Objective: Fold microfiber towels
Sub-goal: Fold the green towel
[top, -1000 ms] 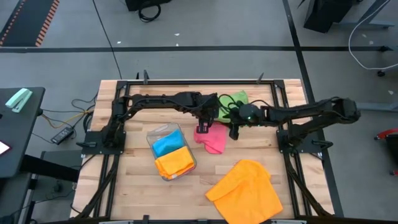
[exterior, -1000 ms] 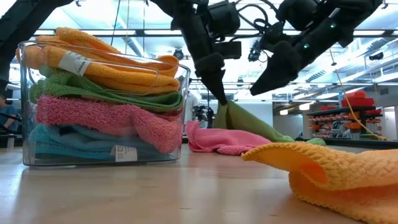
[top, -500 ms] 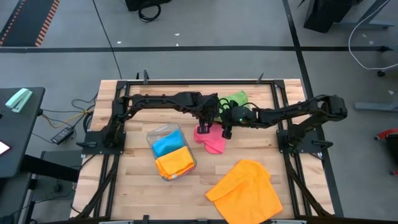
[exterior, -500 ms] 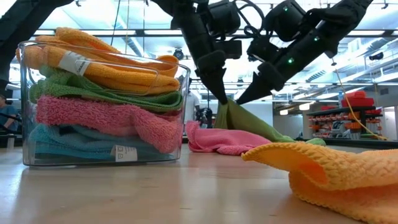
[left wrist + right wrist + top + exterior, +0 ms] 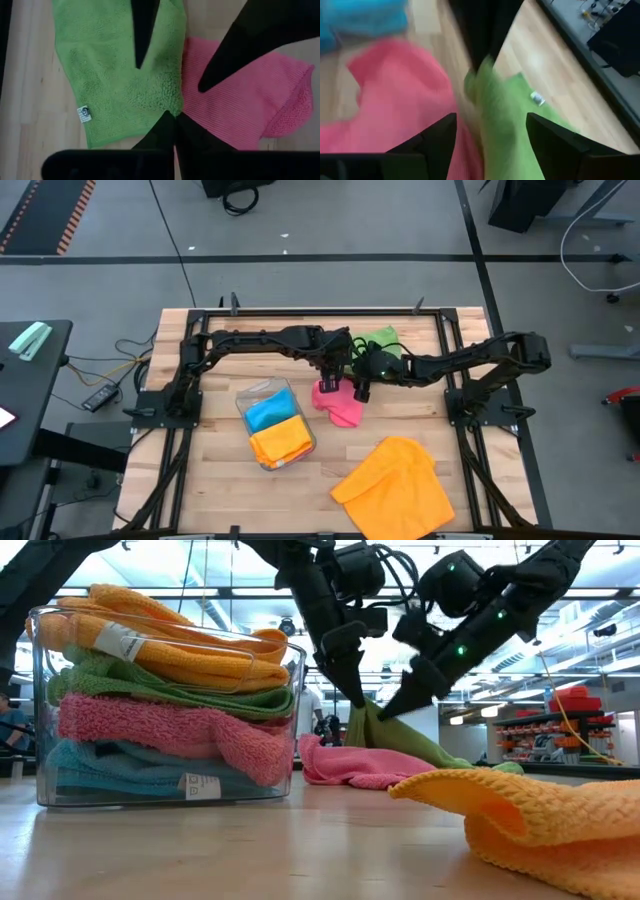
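A green towel (image 5: pixel 381 340) lies at the far middle of the table. One part of it is raised into a peak (image 5: pixel 367 723), and my left gripper (image 5: pixel 175 117) is shut on that peak. A crumpled pink towel (image 5: pixel 343 408) lies beside and partly under it. My right gripper (image 5: pixel 492 140) is open just right of the left one. In the right wrist view its fingers stand on either side of the raised green cloth; whether they touch it does not show. An orange towel (image 5: pixel 395 485) lies rumpled at the near right. My left gripper pinches the green towel's edge (image 5: pixel 167 102) between its two fingers, where that edge meets the pink towel. The fingers come slanting down from above. That part is lifted clear, and the cloth slopes down from it to the table (image 5: pixel 430 748), fairly taut.
A clear plastic tray (image 5: pixel 241 404) at the near left of centre holds several folded towels stacked in it (image 5: pixel 160 710). The dark frame rails (image 5: pixel 450 370) run along the table's sides. Bare wood shows between the tray and the orange towel.
My right gripper has moved toward the table's left and down, closing in on the raised green cloth beside my left gripper. The green towel stays held up at the same place.
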Available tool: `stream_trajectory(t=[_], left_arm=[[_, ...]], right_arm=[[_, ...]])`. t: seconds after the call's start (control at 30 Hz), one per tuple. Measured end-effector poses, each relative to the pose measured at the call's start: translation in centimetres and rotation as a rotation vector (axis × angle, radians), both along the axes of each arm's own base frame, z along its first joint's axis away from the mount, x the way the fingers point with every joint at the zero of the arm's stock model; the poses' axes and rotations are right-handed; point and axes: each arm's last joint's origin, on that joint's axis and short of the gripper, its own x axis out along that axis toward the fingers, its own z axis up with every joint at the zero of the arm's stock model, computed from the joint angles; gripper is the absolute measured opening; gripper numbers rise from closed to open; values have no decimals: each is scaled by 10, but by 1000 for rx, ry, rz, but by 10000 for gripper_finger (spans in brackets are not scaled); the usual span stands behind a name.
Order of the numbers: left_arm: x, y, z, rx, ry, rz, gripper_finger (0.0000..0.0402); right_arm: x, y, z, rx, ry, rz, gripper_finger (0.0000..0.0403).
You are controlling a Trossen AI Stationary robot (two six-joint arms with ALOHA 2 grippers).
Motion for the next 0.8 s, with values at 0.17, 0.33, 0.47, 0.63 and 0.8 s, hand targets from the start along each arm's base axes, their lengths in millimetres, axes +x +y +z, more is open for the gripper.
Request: stream_trajectory(t=[0.17,0.33,0.47,0.63,0.8], left_arm=[[0,0,0,-2,-2,6,20],[0,0,0,-3,-3,7,36],[1,0,1,-1,-8,6,21],[2,1,1,2,-22,6,9],[2,1,2,2,-27,6,31]], right_arm=[[3,-1,-15,-52,74,0,248],[8,-4,-16,-137,61,-38,244],[10,-7,-11,-169,15,-32,244],[11,-14,-10,-118,-16,10,227],[9,-18,-11,-92,-18,-8,173]])
